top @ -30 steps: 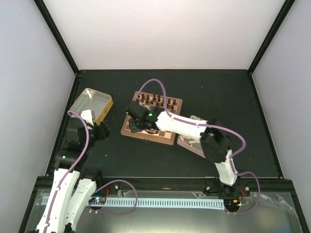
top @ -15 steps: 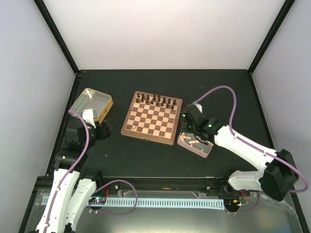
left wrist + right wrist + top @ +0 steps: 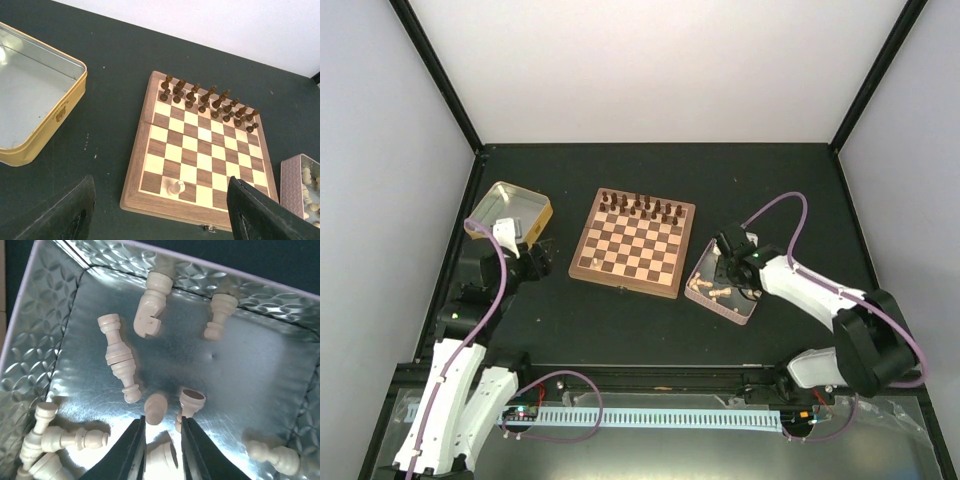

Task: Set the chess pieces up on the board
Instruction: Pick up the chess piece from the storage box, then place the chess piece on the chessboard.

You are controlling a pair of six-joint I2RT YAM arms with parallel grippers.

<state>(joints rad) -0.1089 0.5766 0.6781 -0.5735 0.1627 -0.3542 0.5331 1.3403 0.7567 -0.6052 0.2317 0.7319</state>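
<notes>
The board [image 3: 633, 243] lies mid-table with dark chessmen [image 3: 640, 208] on its two far rows. One light chess piece [image 3: 176, 188] stands on the near row, towards the left. Several other light chess pieces [image 3: 120, 357] lie loose in a patterned metal tin [image 3: 720, 305] right of the board. My right gripper [image 3: 735, 275] reaches down into that tin. In the right wrist view its gripper [image 3: 162, 419] has its jaws drawn narrow around a light piece [image 3: 162, 457] lying on its side. My left gripper [image 3: 520, 262] hovers open left of the board, its dark fingers [image 3: 65, 215] wide apart and empty.
An empty yellow-sided tin [image 3: 508, 215] sits at the left, just behind my left gripper. The tin wall [image 3: 45, 340] rises close around the right gripper. Black frame rails border the table.
My right arm has swung from the board's near left squares back to the tin and lowered into it, its jaws narrowing around a piece. The left gripper has shifted slightly.
</notes>
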